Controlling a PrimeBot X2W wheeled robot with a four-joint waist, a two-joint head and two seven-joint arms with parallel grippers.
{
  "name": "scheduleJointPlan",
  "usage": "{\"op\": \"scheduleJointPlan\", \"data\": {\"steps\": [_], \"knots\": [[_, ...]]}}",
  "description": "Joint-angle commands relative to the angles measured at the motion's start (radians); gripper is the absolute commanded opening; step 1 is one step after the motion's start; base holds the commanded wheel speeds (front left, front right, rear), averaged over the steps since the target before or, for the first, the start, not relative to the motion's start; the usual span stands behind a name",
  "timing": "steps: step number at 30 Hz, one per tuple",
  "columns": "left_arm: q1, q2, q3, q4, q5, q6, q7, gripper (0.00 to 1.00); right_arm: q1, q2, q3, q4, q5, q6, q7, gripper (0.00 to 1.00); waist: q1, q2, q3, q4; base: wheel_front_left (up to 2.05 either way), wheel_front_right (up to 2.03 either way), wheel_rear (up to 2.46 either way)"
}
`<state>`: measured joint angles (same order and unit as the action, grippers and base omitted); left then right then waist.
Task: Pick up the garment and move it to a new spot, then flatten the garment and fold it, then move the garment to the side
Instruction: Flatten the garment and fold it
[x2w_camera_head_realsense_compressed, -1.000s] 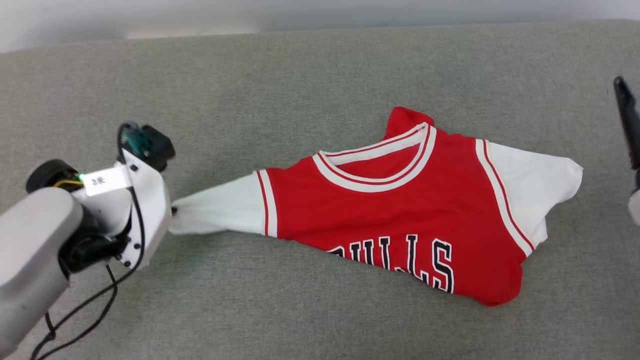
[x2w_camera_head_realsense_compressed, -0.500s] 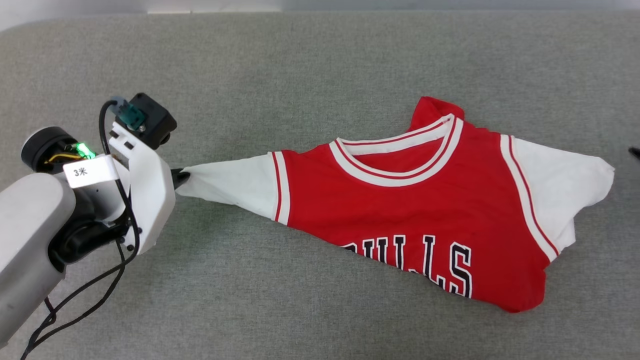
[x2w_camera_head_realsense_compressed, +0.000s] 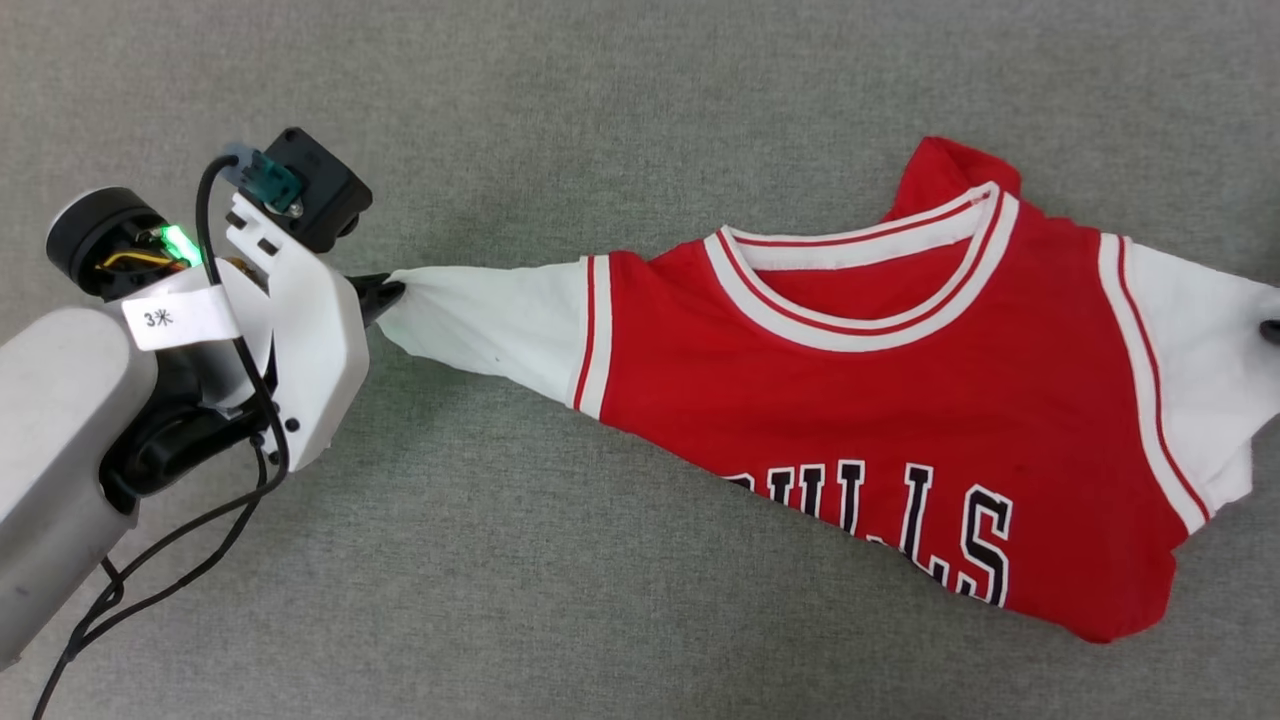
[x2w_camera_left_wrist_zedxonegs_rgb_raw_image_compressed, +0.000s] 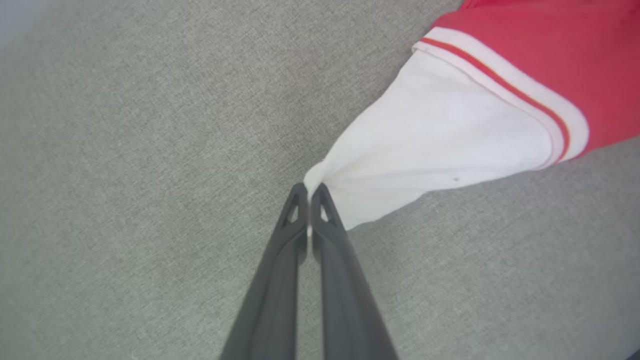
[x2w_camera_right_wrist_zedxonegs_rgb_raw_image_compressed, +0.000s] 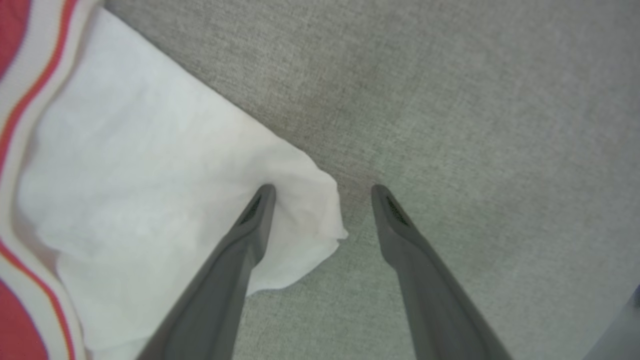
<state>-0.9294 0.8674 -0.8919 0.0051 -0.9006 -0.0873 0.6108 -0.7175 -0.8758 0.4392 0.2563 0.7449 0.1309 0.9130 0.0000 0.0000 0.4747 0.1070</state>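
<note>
**A:** Widest first, pls. What's in the frame?
**B:** Flat grey woven-fabric surface (x2w_camera_head_realsense_compressed: 600, 90), edge to edge. On it, right of centre in the head view, lies the red, white-sleeved basketball-jersey garment (x2w_camera_head_realsense_compressed: 880, 390), front up, with the striped neck trim toward the top of that view.

**A:** Lying flat?
**B:** Not yet. The lower body looks bunched or tucked under, and its bottom edge runs on a slant. The black, white-outlined chest lettering (x2w_camera_head_realsense_compressed: 905, 515) is cut off along that edge.

**A:** Arms?
**B:** 2 in play. The white-cased left arm (x2w_camera_head_realsense_compressed: 300, 330) sits at the left. Its dark 2-finger left gripper (x2w_camera_left_wrist_zedxonegs_rgb_raw_image_compressed: 309, 192) is pinched together on the tip of the white left sleeve (x2w_camera_head_realsense_compressed: 490, 320), drawing the cloth to a point. The dark 2-finger right gripper (x2w_camera_right_wrist_zedxonegs_rgb_raw_image_compressed: 322, 192) has its fingers spread wide across the corner of the white right sleeve (x2w_camera_right_wrist_zedxonegs_rgb_raw_image_compressed: 150, 175), 1 over cloth and 1 over bare surface. No grip there. Contact w/ the cloth: can't tell.

**A:** Progress?
**B:** My read: early-to-mid. The garment is down and held taut from 1 sleeve, so flattening looks begun, not done. Whether this is its new spot, can't tell. Left to do: take the 2nd sleeve, smooth the body, fold, shift it aside.
</note>
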Motion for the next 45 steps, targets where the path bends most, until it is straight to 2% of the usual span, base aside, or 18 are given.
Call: {"op": "scheduleJointPlan", "data": {"steps": [1,7,8,9,17,31,37,45], "knots": [[-0.013,-0.004,0.005,-0.002,0.006,0.004,-0.007,0.0,-0.001,0.014,0.014,0.01,-0.006,0.0,-0.007,1.0,0.0,0.0,0.02,0.008,0.0,0.0,0.0],[-0.013,-0.009,-0.001,0.005,0.008,0.003,-0.014,0.0,0.068,0.057,0.102,0.049,0.019,0.002,-0.018,1.0,0.0,0.0,0.031,0.007,0.0,0.0,0.0],[-0.012,-0.01,-0.002,0.009,0.007,0.002,-0.016,0.0,0.071,0.058,0.111,0.048,0.023,0.004,-0.027,0.13,0.0,0.0,0.027,0.006,0.0,0.0,0.0],[-0.01,-0.012,-0.003,0.011,0.007,0.002,-0.016,0.0,0.069,0.057,0.115,0.047,0.028,0.004,-0.04,0.0,0.0,0.0,0.023,0.004,0.0,0.0,0.0],[0.006,-0.02,-0.004,0.038,0.013,-0.007,-0.058,0.0,-0.004,0.044,0.046,0.05,0.054,0.0,-0.207,0.0,0.0,0.0,-0.054,-0.011,0.0,0.0,0.0],[-0.036,0.007,0.061,0.015,0.072,0.013,-0.221,0.0,-0.005,-0.07,-0.003,-0.12,0.047,0.0,-0.448,0.0,0.0,0.0,-0.23,-0.045,0.0,0.0,0.0],[-0.101,0.007,0.104,-0.009,0.098,0.03,-0.256,0.0,-0.045,-0.08,-0.051,-0.179,0.011,0.0,-0.501,0.0,0.0,0.0,-0.258,-0.055,0.0,0.0,0.0],[-0.275,-0.06,0.145,0.045,0.166,0.034,-0.292,0.0,-0.207,-0.056,-0.058,-0.207,-0.068,0.0,-0.505,0.0,0.0,0.0,-0.226,-0.052,0.0,0.0,0.0]]}}
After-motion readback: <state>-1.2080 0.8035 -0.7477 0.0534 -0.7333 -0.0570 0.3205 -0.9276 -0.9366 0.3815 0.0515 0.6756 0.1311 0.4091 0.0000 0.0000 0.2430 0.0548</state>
